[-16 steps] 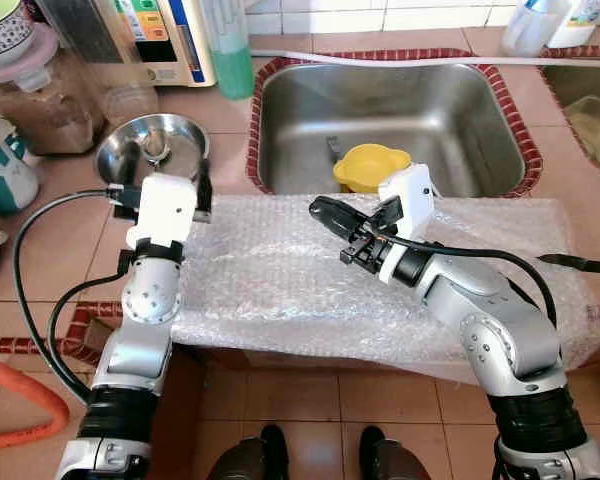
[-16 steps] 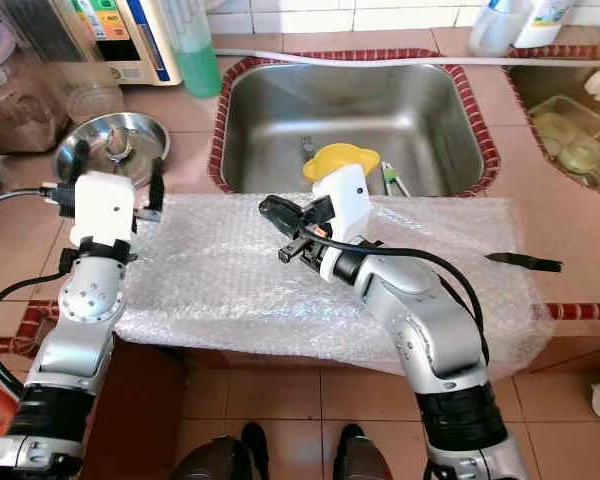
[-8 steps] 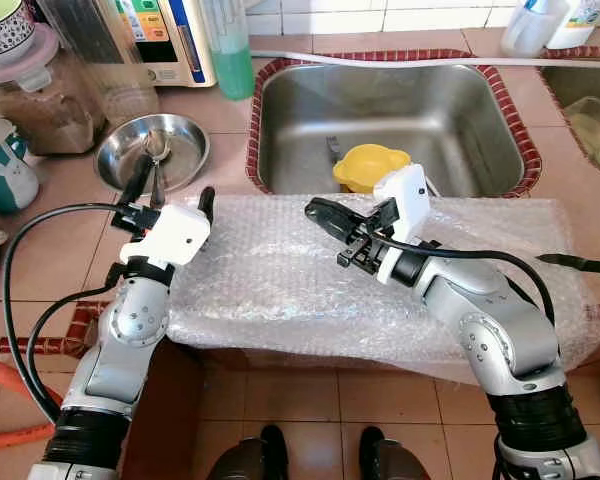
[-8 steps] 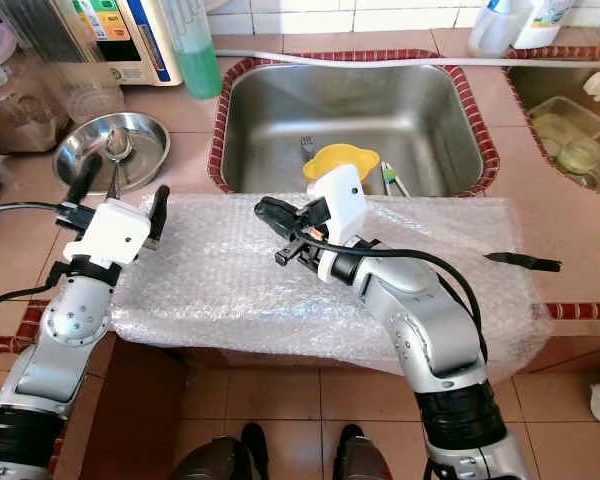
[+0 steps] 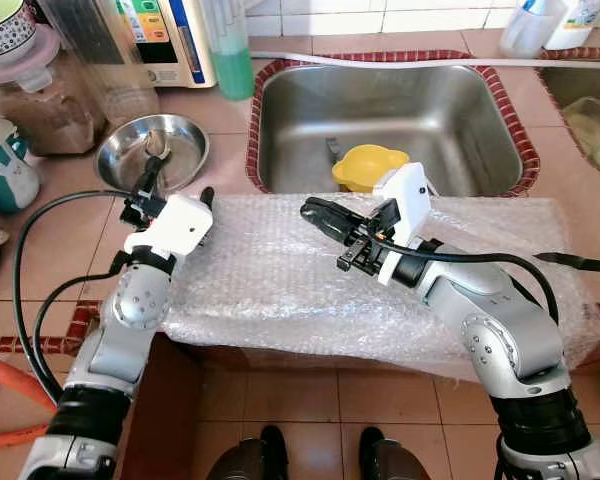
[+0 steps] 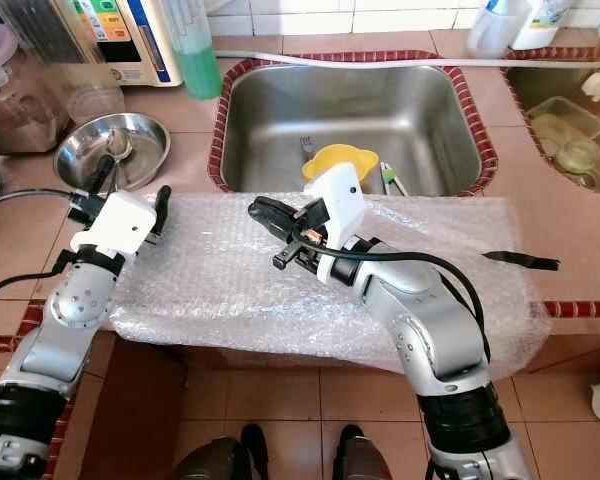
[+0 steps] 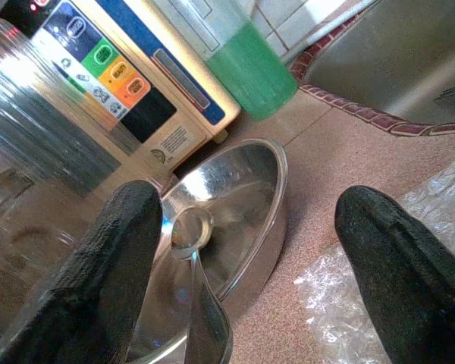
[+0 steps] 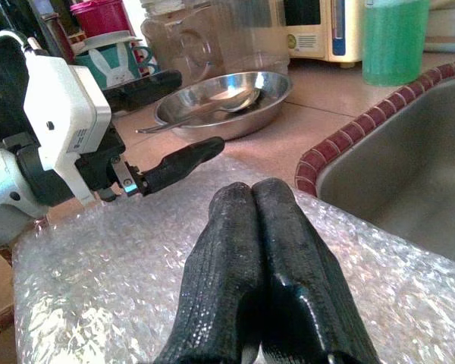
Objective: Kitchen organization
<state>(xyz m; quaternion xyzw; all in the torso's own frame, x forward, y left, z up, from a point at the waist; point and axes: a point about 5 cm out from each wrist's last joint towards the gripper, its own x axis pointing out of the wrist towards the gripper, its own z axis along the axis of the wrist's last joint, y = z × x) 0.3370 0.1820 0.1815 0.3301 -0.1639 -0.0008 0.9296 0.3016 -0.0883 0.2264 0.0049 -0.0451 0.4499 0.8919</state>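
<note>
A steel bowl (image 5: 152,150) with a spoon (image 7: 192,241) in it sits on the tiled counter, left of the sink. My left gripper (image 5: 180,181) is open just in front of the bowl's near rim, one finger (image 7: 106,265) by the bowl and the other (image 7: 398,258) over the corner of the bubble wrap (image 5: 280,285). That wrap covers the counter's front edge. My right gripper (image 5: 312,209) is shut and holds nothing. It hovers over the middle of the wrap and points left, its fingertips (image 8: 250,216) pressed together.
The steel sink (image 5: 460,120) holds a yellow cup (image 5: 372,165) and cutlery. A green bottle (image 5: 230,55), a water dispenser (image 5: 155,40), a large jar (image 5: 40,95) and a teal mug (image 5: 5,172) crowd the back left. A thin black utensil (image 5: 576,263) lies at the wrap's right end.
My left arm has tilted its gripper forward toward the bowl, then drawn it back a little to the near rim. My right gripper has crept slightly left.
</note>
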